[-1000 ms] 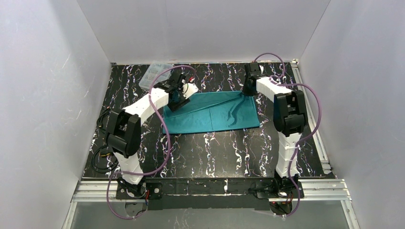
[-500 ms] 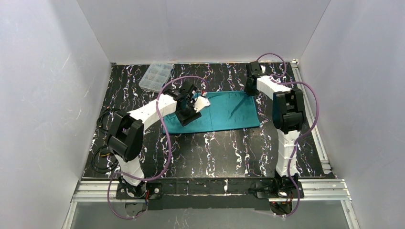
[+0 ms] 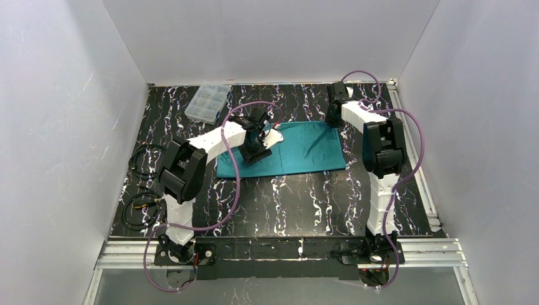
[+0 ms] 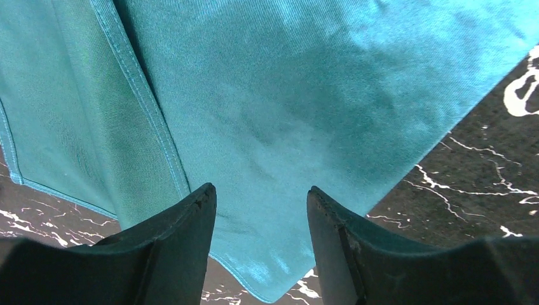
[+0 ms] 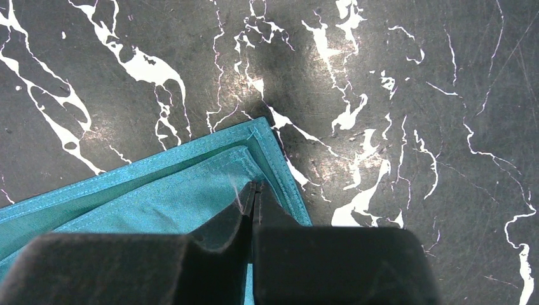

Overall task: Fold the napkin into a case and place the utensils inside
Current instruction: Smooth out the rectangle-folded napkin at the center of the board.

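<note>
Trainee: Napkin (image 3: 305, 149) position, to begin with?

Operator: It lies flat on the table (image 3: 286, 203), toward the far edge and about midway between the left and right edges. It is doubled into a long rectangle and is no case yet.

Trainee: Why does the right gripper (image 5: 252, 190) sit at the cloth's far right corner?

Operator: Its fingers are pressed together right on that corner, where two hemmed layers meet. Likely it serves as an anchor, so the layers cannot slide while the other end is worked. The wrist view does not settle whether it pinches the top layer or only bears down.

Trainee: And the left gripper (image 4: 260, 197)?

Operator: Spread, holding nothing, poised over the cloth's left end. There one flap lies turned over, its slanted edge crossing the hemmed layer beneath. That stance suits lining up a grasp for the next fold.

Trainee: The utensils?

Operator: None shows in any view. Only a clear compartment box (image 3: 208, 101) stands near the table's far left corner, apart from the cloth.

Trainee: The step in hand, then?

Operator: Folding, by the look of it, with loading not yet begun.
</note>
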Robot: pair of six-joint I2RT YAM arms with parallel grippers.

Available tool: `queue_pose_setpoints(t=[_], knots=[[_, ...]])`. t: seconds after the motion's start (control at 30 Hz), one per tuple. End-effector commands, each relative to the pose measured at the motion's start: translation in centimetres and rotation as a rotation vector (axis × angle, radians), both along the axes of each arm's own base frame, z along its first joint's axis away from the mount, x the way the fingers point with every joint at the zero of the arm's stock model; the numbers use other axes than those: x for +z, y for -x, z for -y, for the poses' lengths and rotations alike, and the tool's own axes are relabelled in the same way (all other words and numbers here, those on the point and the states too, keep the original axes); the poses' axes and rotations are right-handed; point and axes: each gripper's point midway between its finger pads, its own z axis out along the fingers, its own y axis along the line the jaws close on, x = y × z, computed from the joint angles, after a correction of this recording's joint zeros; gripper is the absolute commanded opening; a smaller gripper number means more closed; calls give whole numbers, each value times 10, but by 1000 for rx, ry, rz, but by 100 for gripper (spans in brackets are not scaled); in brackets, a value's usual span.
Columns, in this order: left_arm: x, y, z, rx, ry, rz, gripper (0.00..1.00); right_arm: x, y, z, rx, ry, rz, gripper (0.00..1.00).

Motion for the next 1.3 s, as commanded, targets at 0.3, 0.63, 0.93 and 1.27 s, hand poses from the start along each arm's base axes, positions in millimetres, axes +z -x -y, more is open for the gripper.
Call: queue_pose_setpoints(t=[0.3, 0.63, 0.93, 1.27], knots=[[11, -26, -48, 109, -49, 26, 53, 70, 8, -21, 44, -33, 156, 10], [5, -47, -66, 130, -93, 77, 53, 62, 87, -92, 155, -186, 147, 18], [13, -69, -71, 133, -121, 181, 51, -2, 131, -107, 165, -220, 2, 17], [27, -66, -63, 103, -70, 177, 51, -33, 145, -95, 156, -167, -70, 17]])
